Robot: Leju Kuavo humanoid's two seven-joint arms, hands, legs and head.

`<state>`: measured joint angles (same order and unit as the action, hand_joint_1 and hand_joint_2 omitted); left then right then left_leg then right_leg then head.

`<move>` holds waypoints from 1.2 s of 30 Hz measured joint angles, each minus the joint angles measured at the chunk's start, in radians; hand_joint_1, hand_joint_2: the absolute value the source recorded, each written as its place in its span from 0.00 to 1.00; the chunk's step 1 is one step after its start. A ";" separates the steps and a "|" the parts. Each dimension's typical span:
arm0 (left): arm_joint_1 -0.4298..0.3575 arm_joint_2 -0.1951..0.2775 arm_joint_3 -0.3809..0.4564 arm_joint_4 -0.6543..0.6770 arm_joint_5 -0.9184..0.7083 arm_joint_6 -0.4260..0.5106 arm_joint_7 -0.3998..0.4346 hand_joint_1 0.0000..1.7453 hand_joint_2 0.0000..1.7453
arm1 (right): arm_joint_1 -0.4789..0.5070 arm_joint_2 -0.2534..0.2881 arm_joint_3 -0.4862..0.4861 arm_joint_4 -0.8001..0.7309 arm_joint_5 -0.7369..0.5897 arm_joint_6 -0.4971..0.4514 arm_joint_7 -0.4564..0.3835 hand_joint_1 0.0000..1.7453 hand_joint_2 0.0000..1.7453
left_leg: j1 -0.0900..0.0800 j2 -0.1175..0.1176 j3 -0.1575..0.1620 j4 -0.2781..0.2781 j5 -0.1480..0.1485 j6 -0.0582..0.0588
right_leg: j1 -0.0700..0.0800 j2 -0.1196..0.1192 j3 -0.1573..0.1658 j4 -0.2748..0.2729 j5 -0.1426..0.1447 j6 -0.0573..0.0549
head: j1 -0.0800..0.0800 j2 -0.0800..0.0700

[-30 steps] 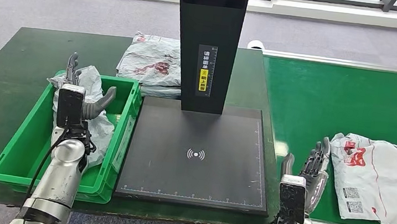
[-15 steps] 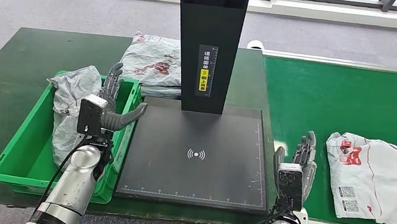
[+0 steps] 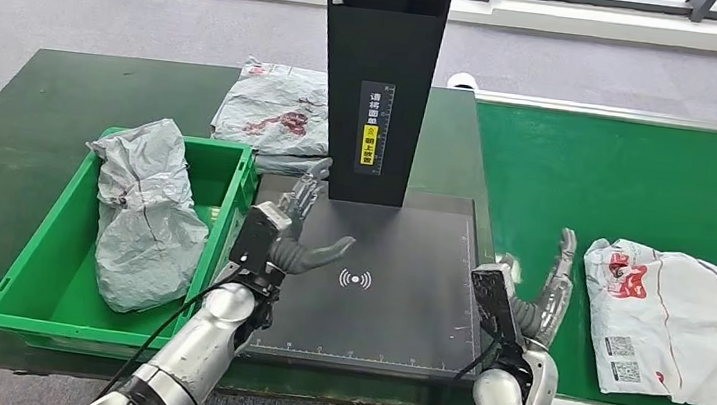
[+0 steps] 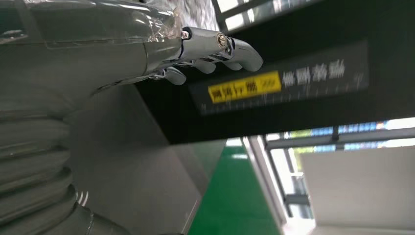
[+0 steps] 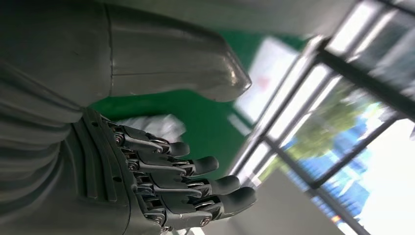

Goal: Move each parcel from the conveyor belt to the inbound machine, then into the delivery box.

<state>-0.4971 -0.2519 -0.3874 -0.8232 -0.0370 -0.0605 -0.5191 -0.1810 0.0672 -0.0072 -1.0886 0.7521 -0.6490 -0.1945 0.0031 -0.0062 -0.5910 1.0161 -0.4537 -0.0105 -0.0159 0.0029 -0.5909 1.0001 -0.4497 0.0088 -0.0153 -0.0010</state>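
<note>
parcels of crinkled grey plastic film sit at several spots around the inbound machine [image 3: 357, 273], a flat matte-black square plate with a white wireless mark at its middle and a tall glossy black column rising from its far edge. from the head view, one parcel [image 3: 679, 322], a flattish white-grey bag with red print and small square codes, lies on the bright green conveyor belt [image 3: 628, 181] to the right of the machine. a second, rumpled and puffy parcel [image 3: 144, 215] lies in the delivery box [image 3: 30, 279], a green hard-plastic crate with ribbed walls just left of the machine. a third flat bag [image 3: 274, 108] with red print rests on the dark green surface [image 3: 21, 127] behind the crate, left of the column. the left robot hand [image 3: 296, 231] hovers over the machine's left half, fingers spread, holding nothing. the right robot hand [image 3: 535, 302] stands at the machine's right edge, between plate and belt parcel, fingers upright and apart, holding nothing.

in the left wrist view, the left robot hand's smooth grey cover and shiny metal fingers [image 4: 220, 46], lightly curled and bare, sit before the column's black face and its yellow label strip [image 4: 244, 89].

in the right wrist view, the thick grey thumb [image 5: 195, 68] stands apart from the dark jointed fingers [image 5: 195, 183], with nothing between; green belt and a blurred pale parcel [image 5: 156, 127] lie beyond.
</note>
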 joint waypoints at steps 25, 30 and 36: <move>-0.050 -0.027 -0.050 0.142 0.036 0.083 -0.048 0.00 1.00 | -0.155 -0.281 -0.194 0.641 0.739 0.154 0.696 0.00 1.00 | -0.002 -0.001 -0.002 0.000 0.000 0.005 | -0.002 -0.002 0.000 0.000 0.000 0.003 | 0.000 0.000; -0.050 -0.027 -0.050 0.142 0.036 0.083 -0.048 0.00 1.00 | -0.157 -0.282 -0.194 0.650 0.739 0.157 0.696 0.06 1.00 | -0.002 -0.001 -0.002 0.000 0.000 0.005 | -0.002 -0.002 0.000 0.000 0.000 0.003 | 0.000 0.000; -0.051 -0.021 -0.050 0.142 0.028 0.083 -0.044 0.00 1.00 | -0.189 -0.282 -0.205 0.678 0.746 0.306 0.672 1.00 1.00 | -0.002 0.000 -0.002 0.000 0.000 0.005 | -0.002 -0.001 0.000 0.000 0.000 0.003 | 0.000 0.000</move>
<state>-0.5476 -0.2728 -0.4372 -0.6817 -0.0086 0.0223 -0.5633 -0.3700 -0.2148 -0.2127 -0.4103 1.4982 -0.3428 0.4776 0.0013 -0.0067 -0.5931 1.0161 -0.4539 -0.0054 -0.0174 0.0019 -0.5910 0.9998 -0.4493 0.0115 -0.0149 -0.0010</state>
